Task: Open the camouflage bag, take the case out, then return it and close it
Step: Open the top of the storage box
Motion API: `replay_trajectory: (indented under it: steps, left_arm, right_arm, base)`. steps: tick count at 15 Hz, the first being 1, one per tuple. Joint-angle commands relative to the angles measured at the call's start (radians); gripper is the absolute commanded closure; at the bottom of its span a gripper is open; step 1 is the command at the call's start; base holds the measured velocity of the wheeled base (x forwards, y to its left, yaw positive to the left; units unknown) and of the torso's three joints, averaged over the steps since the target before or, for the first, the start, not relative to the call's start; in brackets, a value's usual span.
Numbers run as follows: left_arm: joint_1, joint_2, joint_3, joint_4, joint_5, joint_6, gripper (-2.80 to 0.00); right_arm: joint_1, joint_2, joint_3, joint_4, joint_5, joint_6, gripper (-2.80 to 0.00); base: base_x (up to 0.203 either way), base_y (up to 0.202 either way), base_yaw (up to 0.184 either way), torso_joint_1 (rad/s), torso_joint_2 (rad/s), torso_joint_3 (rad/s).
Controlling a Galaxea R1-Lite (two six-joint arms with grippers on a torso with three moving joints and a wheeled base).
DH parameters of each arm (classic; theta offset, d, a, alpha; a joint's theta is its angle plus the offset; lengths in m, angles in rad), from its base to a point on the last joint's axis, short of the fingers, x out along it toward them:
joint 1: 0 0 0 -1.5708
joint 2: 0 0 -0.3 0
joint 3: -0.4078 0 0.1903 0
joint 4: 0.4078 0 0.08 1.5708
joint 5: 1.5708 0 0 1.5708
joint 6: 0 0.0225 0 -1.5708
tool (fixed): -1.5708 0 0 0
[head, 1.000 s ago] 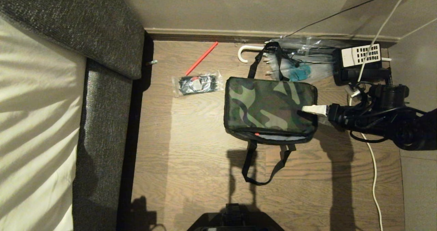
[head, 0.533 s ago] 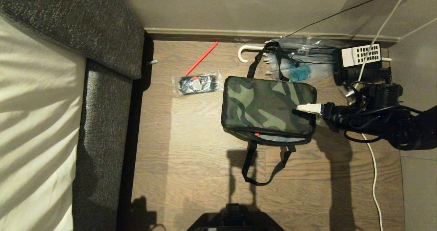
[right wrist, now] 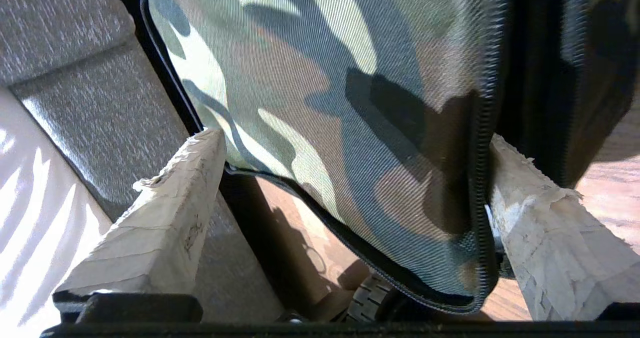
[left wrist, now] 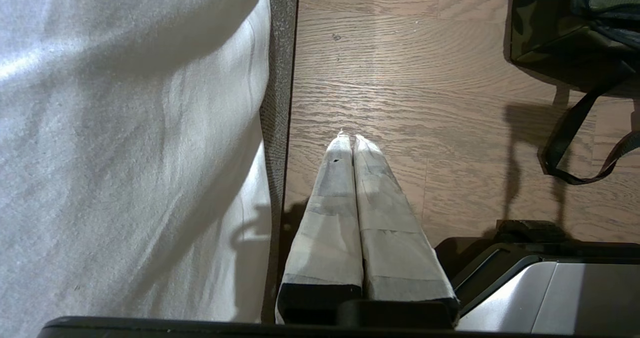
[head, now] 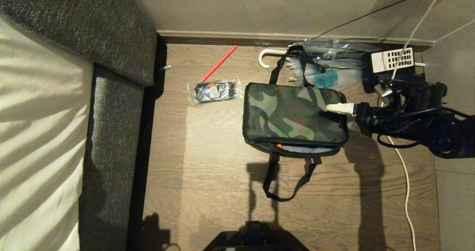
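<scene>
The camouflage bag [head: 293,113] lies flat on the wood floor, one black strap handle [head: 285,180] trailing toward me, the other toward the wall. Its near edge gapes a little, showing a pale strip and a small red spot [head: 279,145]. The case is hidden. My right gripper [head: 330,110] reaches in from the right at the bag's right edge and is open. In the right wrist view this gripper [right wrist: 352,143] has its taped fingers wide apart, with the camouflage top panel [right wrist: 320,93] and its zipper edge [right wrist: 481,178] between them. My left gripper [left wrist: 348,138] is shut on nothing, parked low beside the sofa.
A grey sofa [head: 111,132] with a white cover fills the left. Behind the bag lie a clear packet of black items [head: 213,91], a red stick [head: 219,62], a white-handled umbrella [head: 265,58], clear plastic [head: 334,72] and a black telephone [head: 391,59]. A white cable [head: 406,191] runs down the right.
My right gripper has slid along the bag's right edge toward the wall, still open. The bag shifted slightly left, then back. The left arm has not moved.
</scene>
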Motion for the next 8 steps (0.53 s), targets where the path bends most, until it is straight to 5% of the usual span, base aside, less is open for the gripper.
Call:
replay_trajectory:
  steps: [1,4,8]
  left_arm:
    - [0.000,-0.002,0.002,0.000,0.000,0.000,0.00]
    - [0.000,-0.002,0.002,0.000,0.000,0.000,0.00]
    - [0.000,-0.001,0.002,0.000,0.000,0.000,0.00]
  right_arm:
    - [-0.007,-0.013,-0.003,-0.005,0.004,0.014,-2.80]
    - [-0.018,-0.025,-0.018,-0.019,0.005,0.100,-2.80]
    - [-0.018,-0.025,-0.016,-0.034,0.004,0.098,-2.80]
  base:
    - [0.000,0.000,0.000,0.000,0.00,0.000]
    - [0.000,0.000,0.000,0.000,0.00,0.000]
    - [0.000,0.000,0.000,0.000,0.00,0.000]
